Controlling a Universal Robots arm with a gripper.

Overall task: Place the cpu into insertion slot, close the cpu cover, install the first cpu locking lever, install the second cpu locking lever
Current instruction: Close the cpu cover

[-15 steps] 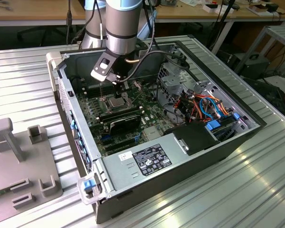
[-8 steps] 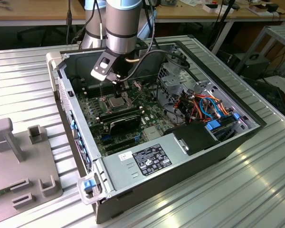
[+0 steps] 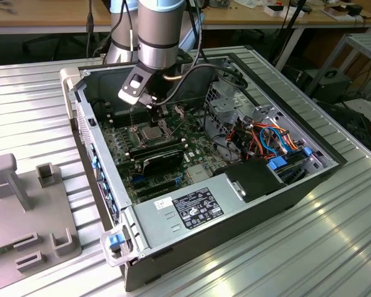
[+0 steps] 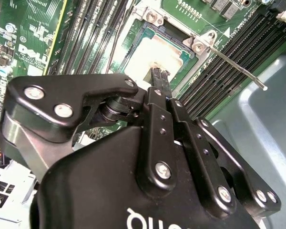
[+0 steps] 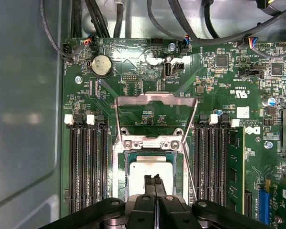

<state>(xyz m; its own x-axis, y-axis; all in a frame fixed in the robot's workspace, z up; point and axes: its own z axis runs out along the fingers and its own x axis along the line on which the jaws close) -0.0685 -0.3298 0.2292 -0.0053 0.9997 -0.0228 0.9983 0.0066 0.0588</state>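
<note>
Jaws closed, fingertips point(image 5: 155, 183) pressed together with nothing seen between them. They pointed down into an open computer case point(image 3: 278, 198) that sat on a ribbed metal table point(image 3: 31, 93).

The cpu point(image 5: 150, 169) lay directly under the jaw tips, silver top up, flat inside the slot point(image 5: 126, 167). In both wrist views the tips met the chip's top near the edge closest to the jaws. Whether they touched it or hung just above could not be told. In the exterior view the cpu point(image 3: 149, 132) sat just below the jaws on the motherboard point(image 3: 191, 154).

The cover point(image 5: 155, 99) stood open, swung up and away on the far side of the slot from the jaws, its cut-out showing green board behind it. It was clear of the chip.

One lever point(image 4: 233, 64), a thin metal rod, stuck out free to one side of the jaws in the second wrist view, unlatched, its end past the memory slots point(image 4: 229, 86), over the grey case wall.

More memory slots point(image 5: 88, 162) flanked the slot on both sides of the jaws.
</note>
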